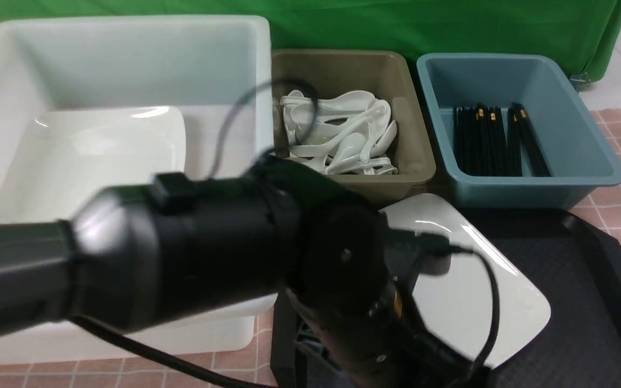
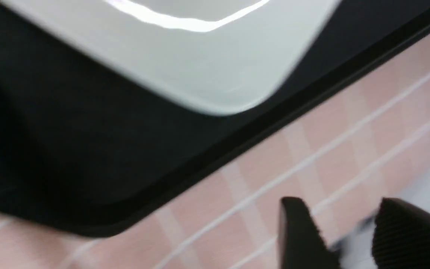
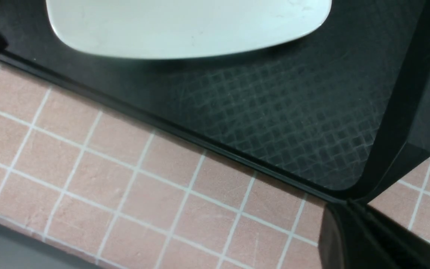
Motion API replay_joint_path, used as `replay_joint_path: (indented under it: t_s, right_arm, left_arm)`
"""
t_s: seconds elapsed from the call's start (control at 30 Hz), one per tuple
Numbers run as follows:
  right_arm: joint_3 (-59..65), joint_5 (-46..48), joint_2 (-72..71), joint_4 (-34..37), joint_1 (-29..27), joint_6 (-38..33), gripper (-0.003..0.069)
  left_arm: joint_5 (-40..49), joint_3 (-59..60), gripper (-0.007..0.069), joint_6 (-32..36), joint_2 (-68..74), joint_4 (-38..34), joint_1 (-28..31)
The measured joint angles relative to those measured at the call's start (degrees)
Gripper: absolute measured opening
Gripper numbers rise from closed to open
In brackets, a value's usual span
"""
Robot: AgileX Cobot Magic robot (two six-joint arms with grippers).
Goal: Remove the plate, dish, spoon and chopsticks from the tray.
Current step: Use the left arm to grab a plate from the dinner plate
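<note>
Bright, even light throughout. The plate point(image 1: 521, 307) carries white glare streaks in the front and left wrist views. The left arm point(image 1: 181, 258), close to the front camera, is out of focus, with a sheen on its housing. The left wrist view is blurred all over. The right wrist view is sharp, the tray point(image 3: 274, 123) texture crisp.

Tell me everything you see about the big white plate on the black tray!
The plate is big, white and glossy, like ceramic. It is square with rounded corners and a slightly raised rim. It lies flat on the black tray, turned so one corner points toward the olive bin. Nothing shows on it. The left arm hides its near left part. Only the tray seems to touch it.
</note>
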Motion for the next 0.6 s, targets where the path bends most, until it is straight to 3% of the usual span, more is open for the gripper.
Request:
replay_joint_path:
  t_s: [0.13, 0.23, 0.3, 0.37, 0.57, 0.6]
  right_arm:
    - [0.0, 0.0, 0.0, 0.0, 0.0, 0.0, 0.0032]
    - [0.0, 0.0, 0.0, 0.0, 0.0, 0.0, 0.0032]
    - [0.0, 0.0, 0.0, 0.0, 0.0, 0.0, 0.0032]
    - [0.0, 0.0, 0.0, 0.0, 0.0, 0.0, 0.0032]
    - [0.0, -0.06, 0.0, 0.0, 0.0, 0.0, 0.0032]
    - [0.0, -0.06, 0.0, 0.0, 0.0, 0.0, 0.0032]
  left_arm:
    - [-10.42, 5.2, 0.0024, -2.65, -0.41, -10.06, -0.11]
    - [-17.47, 9.62, 0.0006, -2.03, -0.47, -18.88, -0.75]
    - [-27.46, 15.05, 0.0005, -0.87, -1.06, -28.72, -2.79]
    - [-34.27, 18.16, 0.0005, -0.99, -1.72, -33.71, -4.35]
    - [-39.41, 21.78, 0.002, -5.55, -2.15, -35.03, -4.7]
    - [-41.05, 22.47, 0.0051, -8.73, -2.15, -34.17, -4.7]
